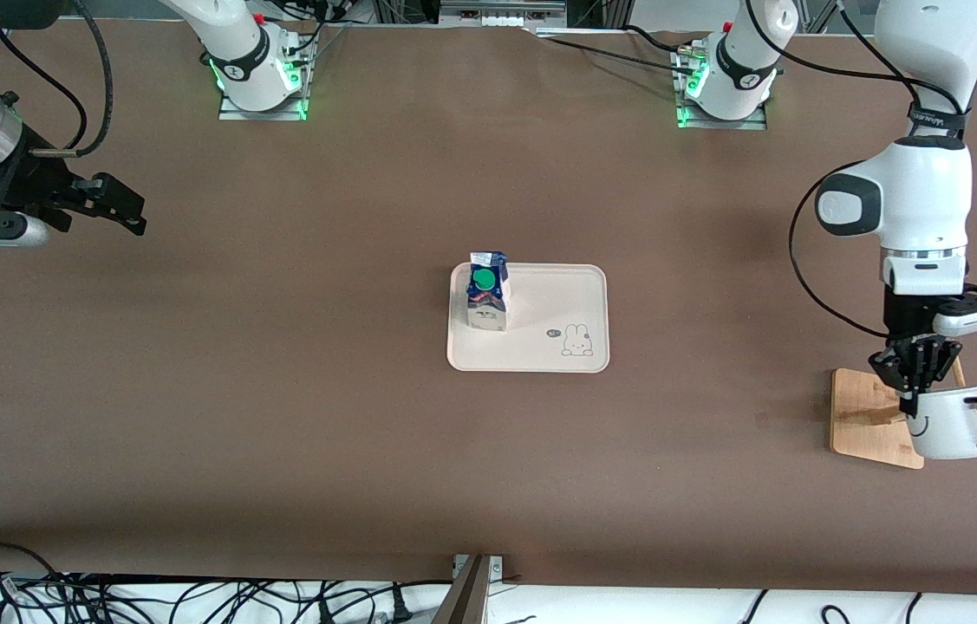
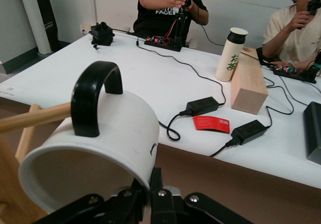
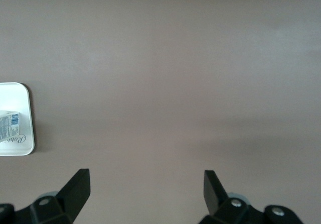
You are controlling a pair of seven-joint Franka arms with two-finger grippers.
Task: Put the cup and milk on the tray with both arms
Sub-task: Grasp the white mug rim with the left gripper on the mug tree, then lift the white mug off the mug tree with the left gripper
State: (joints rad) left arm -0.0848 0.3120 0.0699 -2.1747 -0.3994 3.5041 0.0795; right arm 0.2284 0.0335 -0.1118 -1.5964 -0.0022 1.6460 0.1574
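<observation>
The milk [image 1: 486, 295] stands upright on the cream tray [image 1: 553, 299] at mid table, at the tray's end toward the right arm. The white cup [image 1: 952, 425] is tipped on its side over the wooden rack [image 1: 865, 416] at the left arm's end. My left gripper [image 1: 911, 394] is shut on the cup's rim [image 2: 115, 133], one finger inside and one outside. The black handle [image 2: 93, 96] points up beside a rack peg [image 2: 35, 117]. My right gripper [image 1: 128, 208] is open and empty over bare table at the right arm's end. The right wrist view shows it [image 3: 145, 184] with the tray [image 3: 15, 146] and milk [image 3: 7, 126] at the edge.
The rack's square base and slanted pegs sit under and around the cup. The table's end edge lies close by the rack. The left wrist view shows a white table [image 2: 150, 78] with cables, a bottle, a wooden block and people.
</observation>
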